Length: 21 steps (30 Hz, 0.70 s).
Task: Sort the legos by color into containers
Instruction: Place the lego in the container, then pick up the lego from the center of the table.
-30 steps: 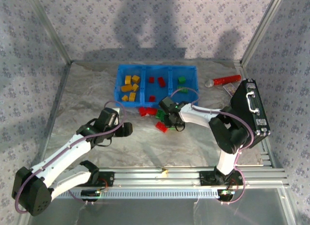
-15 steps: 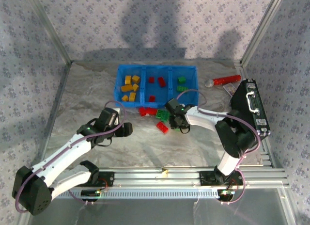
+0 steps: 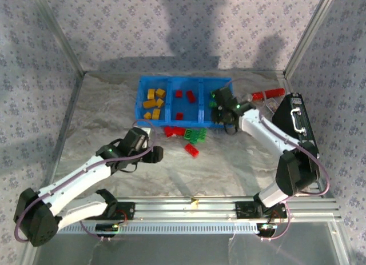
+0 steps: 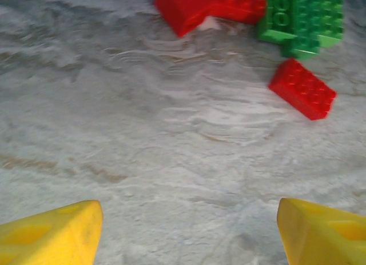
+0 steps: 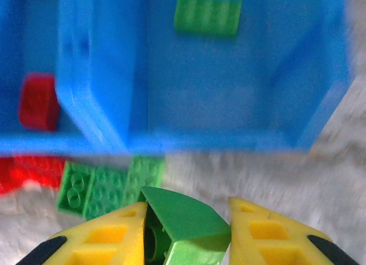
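The blue tray (image 3: 143,115) lies at the back with yellow legos (image 3: 153,100) in its left container, red ones (image 3: 184,96) in the middle and two green ones (image 5: 207,15) in the right container (image 5: 240,93). My right gripper (image 5: 186,219) is shut on a green lego (image 5: 191,228) and hangs at the near edge of that right container (image 3: 225,85). On the sheet lie red legos (image 3: 173,130), green legos (image 3: 198,135) and a single red brick (image 4: 302,88). My left gripper (image 4: 189,231) is open above bare sheet, short of that red brick, with nothing between its yellow fingers (image 4: 54,233).
A black case with a silver handle (image 3: 297,125) stands at the right, with a long red cylinder (image 3: 267,93) behind it. The tray's front wall (image 5: 171,140) runs just ahead of my right fingers. A metal rail (image 3: 217,205) runs along the near edge.
My right gripper closed on a green lego at the pile and carried it back and right to the tray's right container. The left gripper edged slightly right toward the pile.
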{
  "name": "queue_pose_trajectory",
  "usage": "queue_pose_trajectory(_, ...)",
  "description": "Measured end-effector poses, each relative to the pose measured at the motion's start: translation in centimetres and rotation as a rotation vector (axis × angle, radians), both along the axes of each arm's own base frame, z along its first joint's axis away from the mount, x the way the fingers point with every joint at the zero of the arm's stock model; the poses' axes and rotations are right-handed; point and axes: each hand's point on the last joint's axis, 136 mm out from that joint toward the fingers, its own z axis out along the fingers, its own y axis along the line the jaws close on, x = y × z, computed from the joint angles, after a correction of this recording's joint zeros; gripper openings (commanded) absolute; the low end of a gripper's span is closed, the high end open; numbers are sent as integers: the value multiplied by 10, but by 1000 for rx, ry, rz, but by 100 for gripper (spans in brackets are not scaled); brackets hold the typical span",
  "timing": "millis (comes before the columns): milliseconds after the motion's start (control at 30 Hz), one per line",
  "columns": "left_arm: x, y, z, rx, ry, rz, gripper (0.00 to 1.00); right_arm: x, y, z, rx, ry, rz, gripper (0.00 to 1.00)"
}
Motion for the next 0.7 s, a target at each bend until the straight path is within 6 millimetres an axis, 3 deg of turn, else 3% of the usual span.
queue_pose_trajectory(67,-3,-15,0,2,-4,-42,80,29,-7,15,4,-35,-8,43)
queue_pose_trajectory(100,-5,-21,-2,4,-2,-58,80,38,-7,18,4,-41,-9,59)
queue_pose_trajectory(133,-7,-27,-5,7,2,-74,80,49,-8,18,-6,-42,-4,83)
queue_pose_trajectory(167,-9,-32,-9,14,9,-88,80,60,-9,17,-22,-40,3,88)
queue_pose_trajectory(267,-14,-45,-20,36,31,-124,80,80,-13,8,-66,-19,21,91)
queue_pose_trajectory(400,-13,-68,-22,50,35,-166,81,75,-19,10,-102,-25,39,91)
queue_pose_trajectory(567,1,-100,-23,70,31,-212,82,40,-17,24,-80,-72,81,91)
queue_pose_trajectory(700,18,-129,-28,100,37,-256,83,8,-9,5,-56,-60,133,93)
